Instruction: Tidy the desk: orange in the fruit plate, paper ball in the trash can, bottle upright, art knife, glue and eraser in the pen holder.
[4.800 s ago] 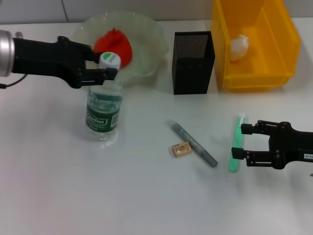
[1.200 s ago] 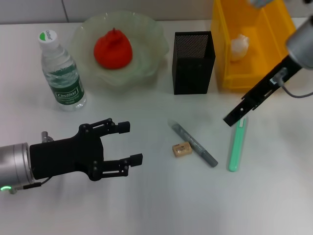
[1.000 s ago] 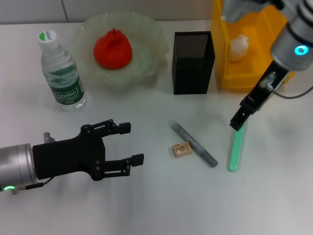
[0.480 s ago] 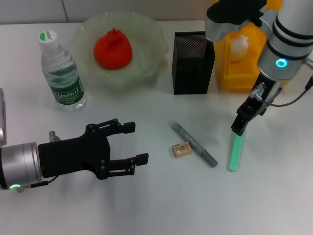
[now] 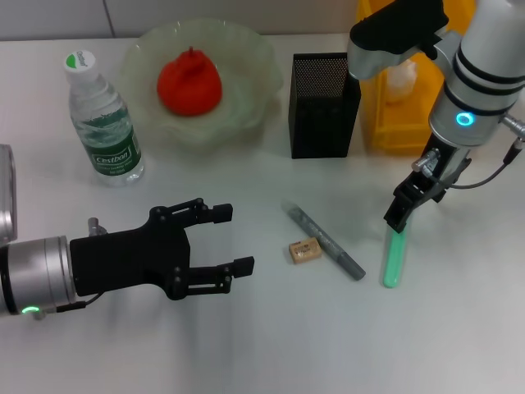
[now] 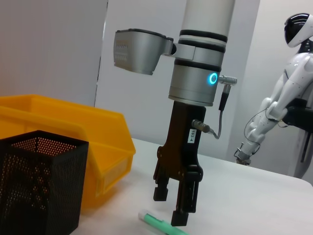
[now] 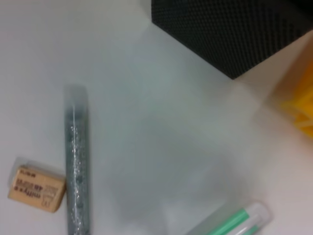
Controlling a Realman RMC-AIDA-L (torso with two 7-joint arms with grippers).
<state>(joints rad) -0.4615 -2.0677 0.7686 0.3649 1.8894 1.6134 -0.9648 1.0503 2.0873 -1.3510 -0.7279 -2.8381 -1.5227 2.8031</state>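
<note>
Over the right side of the white tabletop (image 5: 271,345), the right gripper (image 5: 399,215) points straight down above the far end of a slim green stick in a clear tube (image 5: 394,254), which lies flat and may be the art knife or the glue; the views do not settle which. From the left wrist view the right gripper's (image 6: 172,208) two black fingers stand parted, one on each side of the stick's (image 6: 161,226) tip, and whether they touch it cannot be told. Just left of the stick lies a grey glittery stick (image 5: 326,241), slanted, with the small tan rectangular eraser (image 5: 304,250) touching or just beside its middle. The right wrist view shows these same three things: the eraser (image 7: 36,188) against the grey stick (image 7: 77,161), and the green stick (image 7: 230,222) near them.

The left gripper (image 5: 232,240) hovers low over the near left part of the table, fingers spread wide and holding nothing. The black square metal-mesh pen holder (image 5: 323,105) stands upright between the wide pale-green scalloped fruit plate (image 5: 254,61) and the bright yellow plastic trash can (image 5: 426,127). The orange-red lumpy orange (image 5: 189,80) sits in the plate, the small white paper ball (image 5: 399,75) in the bin. The clear plastic bottle with green label and white cap (image 5: 101,123) stands upright at far left.
</note>
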